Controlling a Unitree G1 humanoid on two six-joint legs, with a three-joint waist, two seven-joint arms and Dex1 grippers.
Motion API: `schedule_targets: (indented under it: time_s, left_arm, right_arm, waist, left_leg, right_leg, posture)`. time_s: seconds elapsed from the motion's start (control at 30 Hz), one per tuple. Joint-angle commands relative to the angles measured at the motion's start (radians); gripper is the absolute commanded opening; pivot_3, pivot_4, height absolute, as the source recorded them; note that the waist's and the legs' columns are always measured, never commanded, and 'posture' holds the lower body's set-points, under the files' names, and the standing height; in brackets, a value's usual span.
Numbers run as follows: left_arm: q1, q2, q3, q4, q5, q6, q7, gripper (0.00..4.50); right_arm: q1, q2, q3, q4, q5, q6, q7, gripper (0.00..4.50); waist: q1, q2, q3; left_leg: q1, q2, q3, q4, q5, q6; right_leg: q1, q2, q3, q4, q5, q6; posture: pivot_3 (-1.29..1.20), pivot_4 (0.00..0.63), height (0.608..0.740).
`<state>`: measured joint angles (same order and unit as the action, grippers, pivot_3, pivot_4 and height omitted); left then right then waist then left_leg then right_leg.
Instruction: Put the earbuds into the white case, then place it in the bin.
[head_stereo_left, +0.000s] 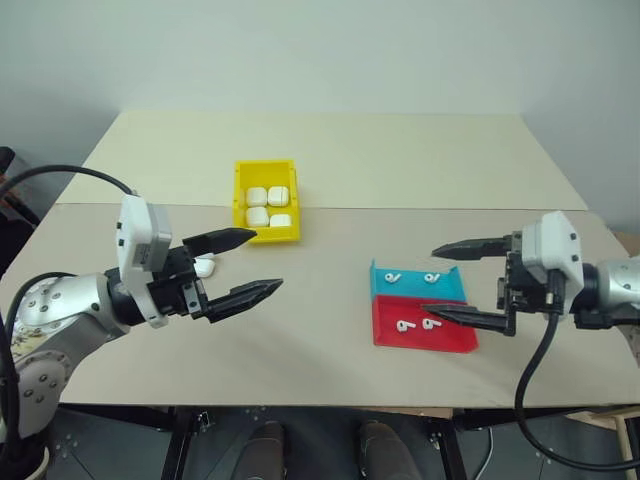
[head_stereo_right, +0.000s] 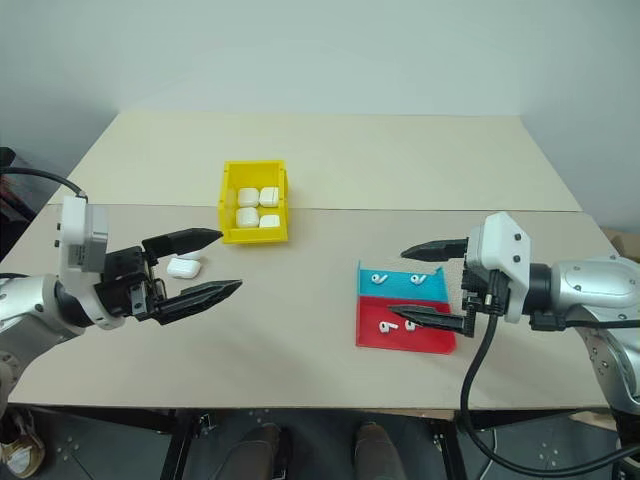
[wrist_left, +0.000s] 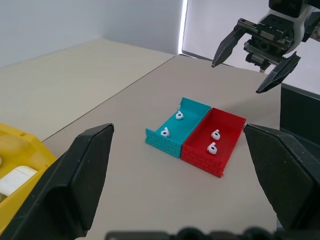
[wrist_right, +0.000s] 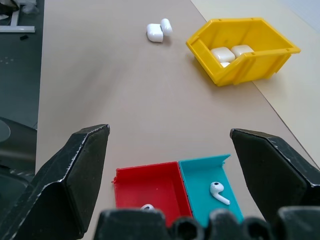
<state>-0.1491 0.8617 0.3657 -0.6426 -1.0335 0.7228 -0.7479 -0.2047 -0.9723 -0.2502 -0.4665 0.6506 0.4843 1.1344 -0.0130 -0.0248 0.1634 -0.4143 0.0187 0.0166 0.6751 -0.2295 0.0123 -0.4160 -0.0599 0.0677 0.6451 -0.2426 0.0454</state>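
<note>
Hovering with both my left gripper (head_stereo_right: 200, 265) and right gripper (head_stereo_right: 432, 284) released and empty, I judge nothing begun: next, pick up the open white case (head_stereo_right: 184, 266).

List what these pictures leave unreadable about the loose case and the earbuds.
- Loose white case: the left gripper covers part of it in the left eye view; lid state unclear there.
- Earbuds in the red tray: right wrist view cuts one at its lower edge.
- Cases in the yellow bin: whether they hold earbuds is hidden.

Bare table (head_stereo_right: 300, 300) lies between the bin (head_stereo_right: 254, 203) and the trays (head_stereo_right: 405, 310).
</note>
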Motion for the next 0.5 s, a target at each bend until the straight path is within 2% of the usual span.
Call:
schedule_targets:
  time_s: [0.03,0.13,0.27,0.37,0.5]
  left_arm:
    - [-0.015,0.006,0.035,-0.014,-0.034,-0.016,-0.001,4.5]
    - [-0.027,0.021,0.029,-0.006,-0.039,0.005,0.016,4.5]
    - [-0.022,0.018,0.009,-0.007,0.032,-0.035,0.025,4.5]
    - [-0.036,0.012,-0.021,-0.032,0.101,-0.015,0.126,4.5]
    - [-0.088,0.026,-0.053,-0.096,0.202,0.075,0.345,4.5]
  right_arm:
    - [0.004,-0.003,-0.037,-0.023,0.016,-0.024,0.006,4.46]
    - [0.007,-0.002,-0.039,-0.028,0.018,-0.024,0.004,4.46]
    - [0.008,0.004,-0.033,-0.03,0.014,-0.025,-0.005,4.46]
    - [0.012,0.008,-0.035,-0.035,0.015,-0.024,-0.011,4.46]
    - [0.011,0.016,-0.015,-0.031,0.008,-0.026,-0.013,4.46]
  waist:
    - [0.0,0.0,0.0]
    - [0.0,0.0,0.0]
    - [0.0,0.0,0.0]
    - [0.0,0.0,0.0]
    - [0.001,0.0,0.0]
  left_leg:
    - [0.0,0.0,0.0,0.0,0.0,0.0]
    - [0.0,0.0,0.0,0.0,0.0,0.0]
    - [0.0,0.0,0.0,0.0,0.0,0.0]
    - [0.0,0.0,0.0,0.0,0.0,0.0]
    - [0.0,0.0,-0.002,0.0,0.0,0.0]
  right_leg:
    - [0.0,0.0,0.0,0.0,0.0,0.0]
    - [0.0,0.0,0.0,0.0,0.0,0.0]
    - [0.0,0.0,0.0,0.0,0.0,0.0]
    - [0.0,0.0,0.0,0.0,0.0,0.0]
    - [0.0,0.0,0.0,0.0,0.0,0.0]
  posture:
    - [0.0,0.15,0.74]
    - [0.0,0.15,0.74]
    - [0.0,0.15,0.74]
    - [0.0,0.15,0.74]
    - [0.0,0.15,0.74]
